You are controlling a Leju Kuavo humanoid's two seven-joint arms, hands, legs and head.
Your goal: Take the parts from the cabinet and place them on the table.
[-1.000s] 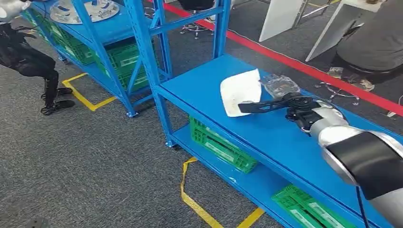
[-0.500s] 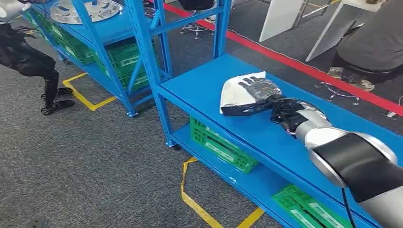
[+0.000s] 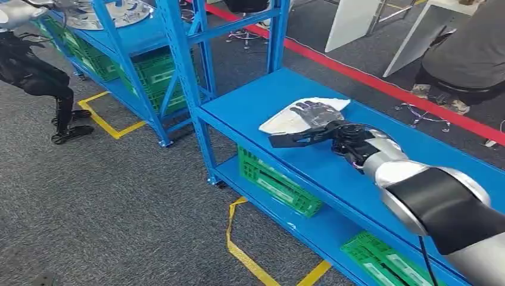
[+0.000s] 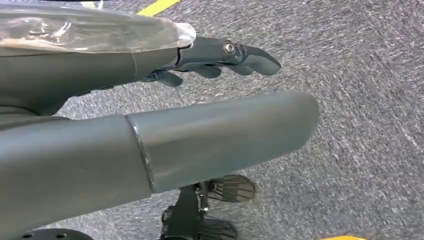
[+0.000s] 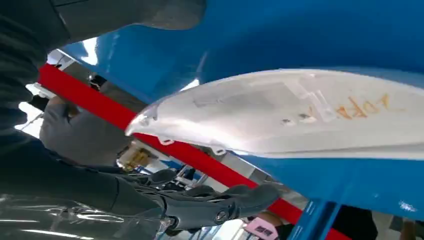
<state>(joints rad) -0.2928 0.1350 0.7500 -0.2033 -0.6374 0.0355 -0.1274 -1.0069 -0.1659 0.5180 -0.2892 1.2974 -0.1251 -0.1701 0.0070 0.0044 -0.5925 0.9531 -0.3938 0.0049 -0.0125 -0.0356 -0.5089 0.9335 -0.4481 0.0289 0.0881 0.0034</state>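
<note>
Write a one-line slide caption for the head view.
Right hand reaching over a white part on the blue table, green crates on the shelf below.

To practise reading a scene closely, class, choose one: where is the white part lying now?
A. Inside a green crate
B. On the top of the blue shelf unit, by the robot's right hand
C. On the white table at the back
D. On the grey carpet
B: the white part lies on the blue shelf unit, with the right hand reaching over it; the green crate sits on the shelf below.
</note>
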